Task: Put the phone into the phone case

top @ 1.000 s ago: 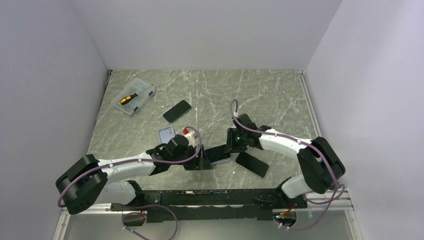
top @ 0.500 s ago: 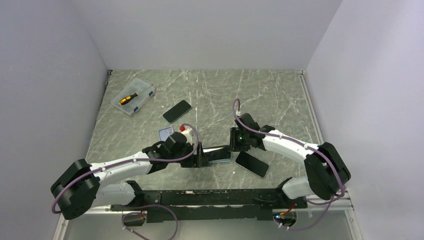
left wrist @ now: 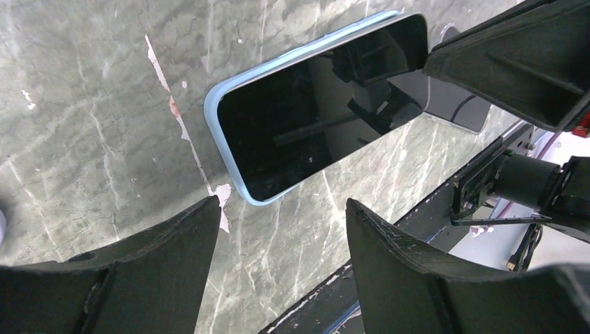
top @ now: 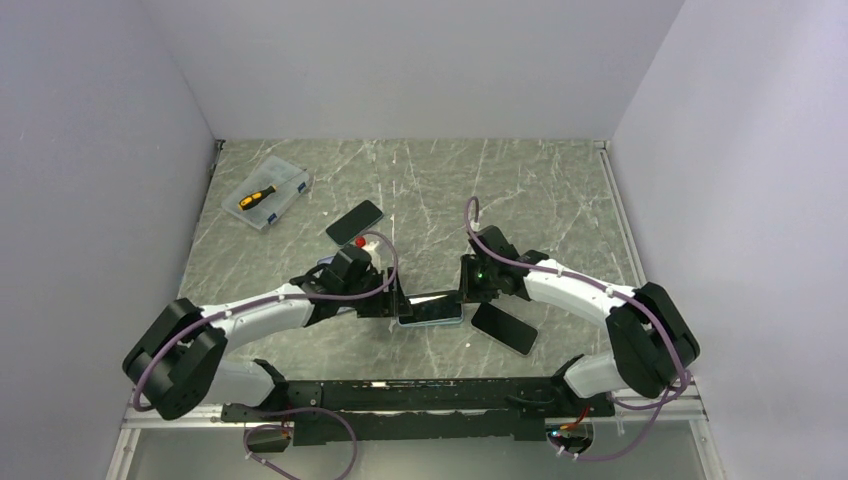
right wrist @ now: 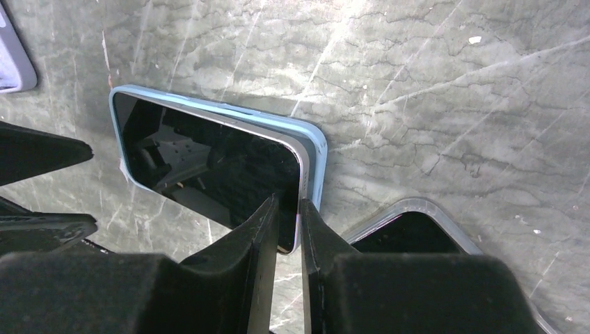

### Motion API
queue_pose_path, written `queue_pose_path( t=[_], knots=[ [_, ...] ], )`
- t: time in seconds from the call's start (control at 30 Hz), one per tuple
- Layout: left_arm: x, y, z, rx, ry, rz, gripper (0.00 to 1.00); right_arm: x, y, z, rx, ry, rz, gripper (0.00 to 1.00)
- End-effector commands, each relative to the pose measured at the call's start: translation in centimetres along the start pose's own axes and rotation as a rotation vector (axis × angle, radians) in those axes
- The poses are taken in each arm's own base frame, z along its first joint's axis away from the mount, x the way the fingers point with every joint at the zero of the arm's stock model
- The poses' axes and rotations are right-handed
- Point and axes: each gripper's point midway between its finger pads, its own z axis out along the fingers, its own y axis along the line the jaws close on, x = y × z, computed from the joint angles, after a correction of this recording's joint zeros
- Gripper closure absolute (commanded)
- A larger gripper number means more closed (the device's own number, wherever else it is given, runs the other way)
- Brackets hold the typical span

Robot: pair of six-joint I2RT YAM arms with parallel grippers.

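The phone [top: 436, 310], black screen up, lies in a light-blue phone case [right wrist: 317, 149] between the two arms. In the right wrist view the phone's [right wrist: 209, 167] near end stands slightly proud of the case lip. My right gripper [right wrist: 291, 224] is shut on that end, one finger on the screen and the other at the silver edge. My left gripper [left wrist: 281, 206] is open just short of the phone's [left wrist: 320, 118] other end, with bare table between its fingers. From above, the left gripper [top: 396, 304] and right gripper [top: 466, 298] flank the phone.
A second dark phone in a clear case [top: 504, 328] lies right beside my right gripper. A lilac case [top: 328, 266] sits behind the left wrist. Farther back are a third phone [top: 354, 221] and a clear box with a screwdriver [top: 266, 195]. A black rail [top: 420, 385] borders the near edge.
The right jaws have narrowed onto the phone's end. The phone and case have swung to lie level across the table, and the left arm has shifted back and leftward.
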Motion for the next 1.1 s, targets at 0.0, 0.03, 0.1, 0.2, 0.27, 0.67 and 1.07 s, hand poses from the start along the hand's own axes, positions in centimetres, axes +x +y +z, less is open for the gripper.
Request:
queue_pose_path(
  t=[0.0, 0.03, 0.1, 0.2, 0.27, 0.67, 1.07],
  knots=[
    [-0.8, -1.6, 0.6, 0.072, 0.005, 0.034, 0.29, -0.7, 1.1, 0.1, -0.041, -0.022, -0.001, 0.81],
    [-0.6, -1.5, 0.8, 0.068, 0.017, 0.031, 0.29, -0.6, 1.1, 0.2, -0.042, -0.018, -0.001, 0.81],
    [-0.3, -1.2, 1.2, 0.061, 0.035, 0.026, 0.3, -0.4, 1.0, 0.3, -0.042, -0.014, 0.001, 0.82],
    [-0.6, -1.2, 1.8, 0.068, 0.024, 0.031, 0.31, -0.1, 1.0, 0.4, -0.044, -0.008, 0.003, 0.84],
    [-0.5, -0.9, 2.1, 0.056, 0.03, 0.033, 0.32, -0.1, 1.0, 0.5, -0.043, -0.006, 0.003, 0.85],
    [-1.4, -0.8, 2.5, 0.026, 0.02, 0.066, 0.41, 0.3, 1.2, 0.9, -0.054, 0.009, 0.003, 0.9],
    [-0.4, -0.6, 3.0, 0.045, 0.055, 0.055, 0.5, 1.3, 1.7, 1.9, -0.081, 0.037, 0.015, 0.99]
  ],
)
